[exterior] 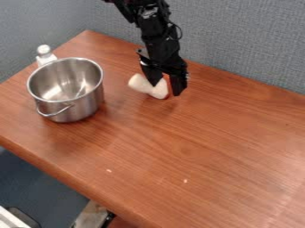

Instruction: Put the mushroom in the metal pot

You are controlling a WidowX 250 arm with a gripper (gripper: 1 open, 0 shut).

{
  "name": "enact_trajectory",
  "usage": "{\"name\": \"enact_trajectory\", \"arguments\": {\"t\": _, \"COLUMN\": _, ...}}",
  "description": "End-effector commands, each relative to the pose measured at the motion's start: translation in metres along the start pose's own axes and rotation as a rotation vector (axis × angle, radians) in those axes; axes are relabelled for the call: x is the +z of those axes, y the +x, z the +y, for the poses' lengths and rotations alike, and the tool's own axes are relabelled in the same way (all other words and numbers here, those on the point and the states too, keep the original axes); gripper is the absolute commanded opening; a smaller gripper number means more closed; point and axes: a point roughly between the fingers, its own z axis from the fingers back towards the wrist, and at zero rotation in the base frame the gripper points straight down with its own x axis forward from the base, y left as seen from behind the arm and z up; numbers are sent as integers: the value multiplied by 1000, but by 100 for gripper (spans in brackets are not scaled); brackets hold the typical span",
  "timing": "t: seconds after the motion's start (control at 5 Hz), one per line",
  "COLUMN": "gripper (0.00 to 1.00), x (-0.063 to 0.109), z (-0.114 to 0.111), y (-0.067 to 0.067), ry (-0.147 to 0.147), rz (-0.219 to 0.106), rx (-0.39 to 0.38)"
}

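The mushroom (pixel 142 83) lies on its side on the wooden table (pixel 202 142), its cream stem pointing left. Its orange-red cap is mostly hidden behind my gripper (pixel 167 88). The gripper points steeply down and is low over the cap end, its dark fingers open on either side of the cap. Whether they touch it I cannot tell. The metal pot (pixel 66 87), shiny and round with a thin wire handle, stands empty to the left of the mushroom, a short gap away.
A small white bottle (pixel 45 56) stands behind the pot near the table's far left corner. A grey wall runs behind the table. The table's front edge drops off at lower left.
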Motion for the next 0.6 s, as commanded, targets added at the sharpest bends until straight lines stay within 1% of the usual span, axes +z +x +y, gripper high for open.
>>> {"name": "enact_trajectory", "arguments": {"t": 0.0, "gripper": 0, "x": -15, "z": 14, "y": -1, "ry": -22, "rz": -19, "rx": -64}}
{"name": "enact_trajectory", "arguments": {"t": 0.4, "gripper": 0, "x": -16, "z": 1, "y": -16, "ry": 44, "rz": 8, "rx": 103}}
